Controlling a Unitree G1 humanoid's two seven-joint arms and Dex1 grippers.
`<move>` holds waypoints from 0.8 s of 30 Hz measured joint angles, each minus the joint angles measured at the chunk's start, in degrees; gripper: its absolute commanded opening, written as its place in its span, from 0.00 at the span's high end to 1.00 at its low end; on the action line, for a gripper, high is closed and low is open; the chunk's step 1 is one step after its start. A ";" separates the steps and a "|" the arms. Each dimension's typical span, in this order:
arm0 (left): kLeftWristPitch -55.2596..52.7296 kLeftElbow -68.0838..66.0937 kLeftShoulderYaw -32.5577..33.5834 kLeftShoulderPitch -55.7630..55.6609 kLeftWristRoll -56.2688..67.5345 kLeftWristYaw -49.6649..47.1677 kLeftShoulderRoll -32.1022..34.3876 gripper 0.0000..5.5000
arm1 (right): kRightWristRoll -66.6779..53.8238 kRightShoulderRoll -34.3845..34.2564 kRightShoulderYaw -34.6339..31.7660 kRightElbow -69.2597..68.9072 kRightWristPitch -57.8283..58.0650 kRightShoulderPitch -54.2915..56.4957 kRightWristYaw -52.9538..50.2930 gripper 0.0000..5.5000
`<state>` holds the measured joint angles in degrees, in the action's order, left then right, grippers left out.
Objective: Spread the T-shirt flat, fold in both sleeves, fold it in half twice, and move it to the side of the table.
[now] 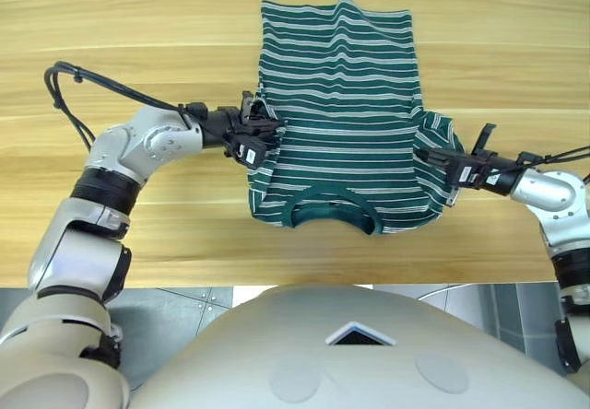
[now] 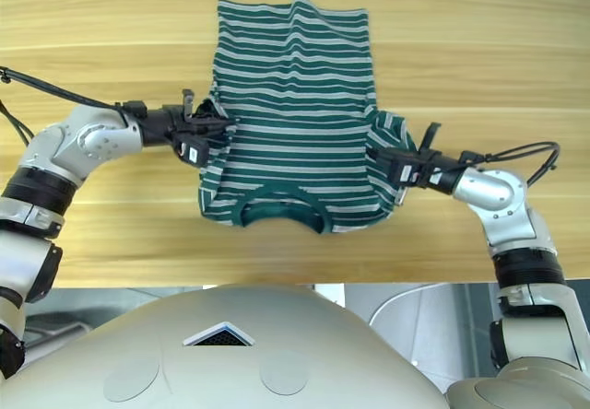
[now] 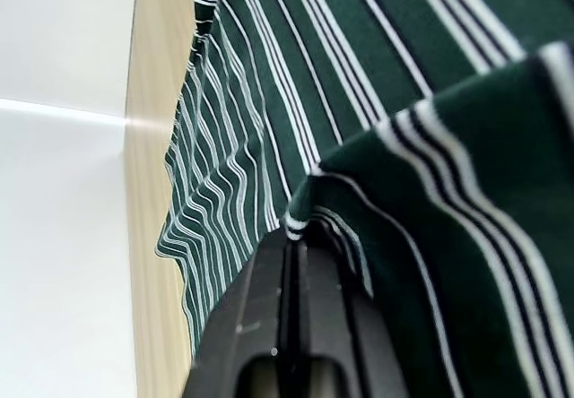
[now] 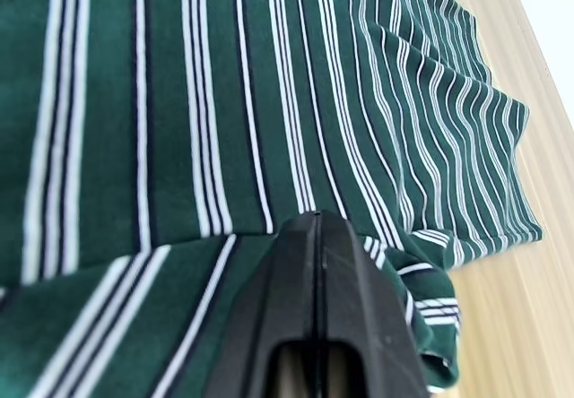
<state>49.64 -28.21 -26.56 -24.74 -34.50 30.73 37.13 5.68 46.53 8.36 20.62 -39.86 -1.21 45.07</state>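
Right, left gripper first: its two black fingers are pressed together with a fold of striped cloth pinched at the tips, at the left sleeve. Over to the right gripper, same story, fingers closed tight on the bunched right sleeve. Both arms come in low from the sides, wrists close to the tabletop. Between them lies the dark green T-shirt with thin white stripes, roughly flat on the pale wooden plank table, round collar nearest the robot, hem at the far side. The body panel looks fairly smooth, just soft ripples; the left sleeve curls inward over the chest, the right sleeve is folded in, lying back over the shirt's side. I'd call this the sleeve-folding step, with the halving not yet begun.

Now the risks. If either gripper has caught more than the sleeve layer, carrying it across would drag the body underneath and ruck up the T-shirt. Pull unevenly, one side ahead of the other, and the garment may slide askew on the smooth wood. Let go too high and a sleeve could flop back out. And that collar lies near the table's front edge, so any tug toward the robot could send it over
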 measured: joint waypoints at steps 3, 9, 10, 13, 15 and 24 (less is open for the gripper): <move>-0.08 -0.11 -0.12 -0.05 -0.01 -0.05 -0.85 1.00 | 0.00 0.00 0.00 -0.08 0.03 0.00 0.00 1.00; -0.90 -0.12 -1.35 -0.15 -1.39 -0.43 -1.88 1.00 | -0.16 -0.01 0.00 -1.82 0.28 -0.02 0.05 1.00; -1.00 -0.14 -1.45 -0.16 -1.46 -0.53 -1.89 1.00 | -0.19 -0.01 0.00 -2.16 0.45 -0.03 0.08 1.00; -1.37 -0.67 -2.13 -0.17 -2.44 -1.20 -2.34 1.00 | -0.30 -0.01 -0.01 -2.40 0.51 -0.04 0.20 1.00; -1.68 -0.69 -2.45 -0.18 -3.55 -1.50 -2.72 1.00 | -0.33 -0.01 0.00 -2.44 0.57 -0.04 0.28 1.00; -2.32 -0.75 -4.72 -0.81 -3.17 0.47 -3.37 0.90 | -1.51 -0.34 0.03 -2.45 0.78 -0.03 0.63 1.00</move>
<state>47.31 -28.96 -31.28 -25.55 -37.66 31.20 33.76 4.16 46.20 8.39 18.17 -39.08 -1.24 45.70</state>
